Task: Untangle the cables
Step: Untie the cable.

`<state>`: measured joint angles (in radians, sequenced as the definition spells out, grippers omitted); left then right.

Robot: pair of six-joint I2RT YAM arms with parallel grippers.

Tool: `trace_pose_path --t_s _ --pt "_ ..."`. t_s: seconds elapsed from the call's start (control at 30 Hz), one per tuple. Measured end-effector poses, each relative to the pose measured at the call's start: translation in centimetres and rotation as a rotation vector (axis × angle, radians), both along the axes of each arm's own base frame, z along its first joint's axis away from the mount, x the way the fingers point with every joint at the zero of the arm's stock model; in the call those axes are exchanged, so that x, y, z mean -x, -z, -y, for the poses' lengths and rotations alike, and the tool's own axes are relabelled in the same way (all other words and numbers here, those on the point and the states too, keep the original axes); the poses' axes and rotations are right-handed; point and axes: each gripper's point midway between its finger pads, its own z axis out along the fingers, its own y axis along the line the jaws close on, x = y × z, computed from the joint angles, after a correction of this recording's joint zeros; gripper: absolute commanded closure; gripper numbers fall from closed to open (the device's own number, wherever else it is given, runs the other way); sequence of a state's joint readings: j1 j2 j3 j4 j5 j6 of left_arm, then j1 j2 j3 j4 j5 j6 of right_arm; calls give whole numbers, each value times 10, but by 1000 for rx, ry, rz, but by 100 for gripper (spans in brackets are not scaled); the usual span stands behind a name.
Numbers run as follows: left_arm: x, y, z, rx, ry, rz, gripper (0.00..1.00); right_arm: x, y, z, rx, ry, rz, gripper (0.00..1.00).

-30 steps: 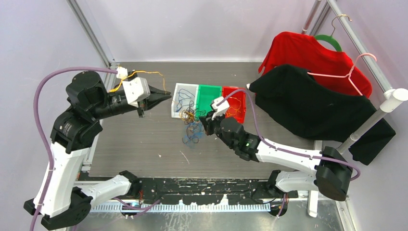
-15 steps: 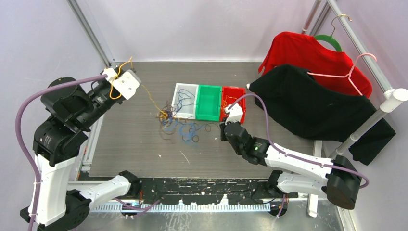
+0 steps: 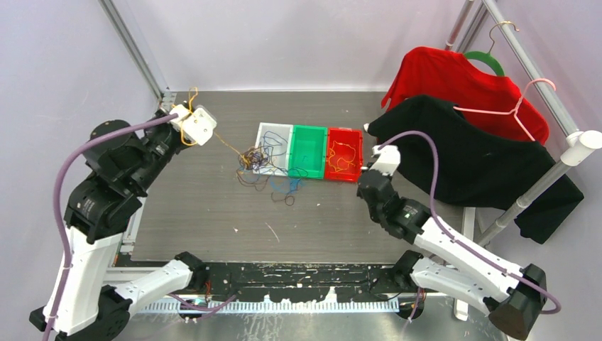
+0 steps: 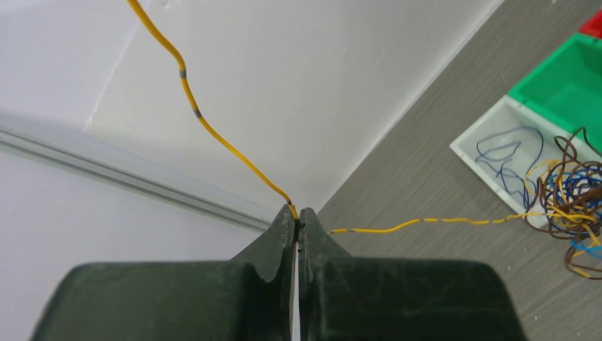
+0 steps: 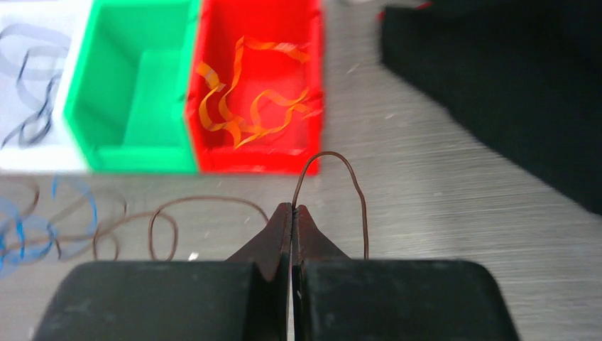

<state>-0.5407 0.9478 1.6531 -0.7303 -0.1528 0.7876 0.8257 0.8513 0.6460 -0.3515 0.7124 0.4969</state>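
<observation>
The cables (image 3: 267, 167) lie as a tangle of blue, yellow and brown wires in front of the white bin (image 3: 264, 131). My left gripper (image 3: 209, 133) is at the far left, shut on a yellow cable (image 4: 426, 222) that stretches from its tips (image 4: 298, 213) to the tangle (image 4: 568, 206). The cable's other end rises up and to the left (image 4: 192, 106). My right gripper (image 3: 364, 173), by the red bin (image 3: 344, 177), is shut on a thin brown cable (image 5: 341, 160) that loops above its tips (image 5: 292, 208) and trails left toward blue wires (image 5: 35, 227).
White, green (image 3: 307, 174) and red bins stand side by side mid-table; the red one (image 5: 259, 169) holds orange-yellow cables (image 5: 241, 106), the white one (image 4: 472, 142) blue ones. A black garment (image 3: 454, 153) and a red one (image 3: 461, 82) hang on a rack at right.
My left gripper pulled back to the far left with the yellow cable. My right gripper moved right with the brown cable. The tangle spread out between them.
</observation>
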Motion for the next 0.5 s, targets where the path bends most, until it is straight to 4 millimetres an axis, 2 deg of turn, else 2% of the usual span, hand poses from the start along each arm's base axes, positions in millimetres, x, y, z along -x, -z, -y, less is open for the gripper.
trace_pose_path --t_s 0.17,0.27,0.33,0.5 --pt "-5 22 -7 -77 -38 -24 100 -18 -41 64 -17 256 64 99" --pt "-8 27 -13 -134 -66 -22 100 -22 -62 111 -73 439 117 99" --pt "-9 27 -21 -172 -95 -14 100 -19 -66 136 -108 533 136 99" --pt "-8 37 -61 -306 -221 -26 100 -8 -68 174 -198 689 157 99"
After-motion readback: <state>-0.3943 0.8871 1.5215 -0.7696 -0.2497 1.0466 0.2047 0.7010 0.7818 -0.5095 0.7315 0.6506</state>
